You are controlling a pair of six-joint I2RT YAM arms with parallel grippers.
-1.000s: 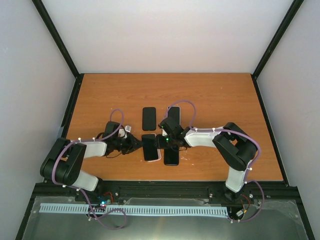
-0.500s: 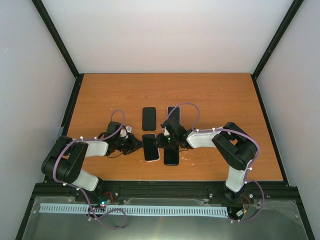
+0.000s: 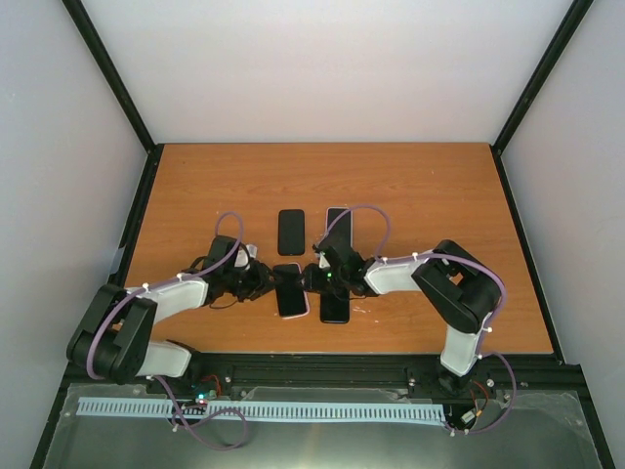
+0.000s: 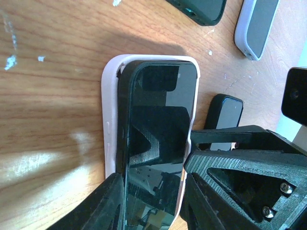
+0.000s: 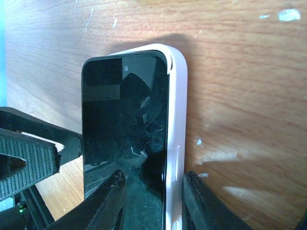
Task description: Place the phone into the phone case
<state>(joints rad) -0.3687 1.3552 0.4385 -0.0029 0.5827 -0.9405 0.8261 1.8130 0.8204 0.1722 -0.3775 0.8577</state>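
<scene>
The table is orange-brown wood grain with scattered white flecks. The phone has a black body and a glossy black screen. The phone case is pale pink. The second phone, toward the far edge, is black. The cased phone shows a grey screen in a pale lilac case. The left arm and right arm have white shells, black joints and purple cables. The enclosure frame is black.

One table bears one phone in one pink case, two black slabs, one far and one near, one pale-rimmed slab, and two arms, the left arm and the right arm, each with one gripper, the left gripper and the right gripper.
</scene>
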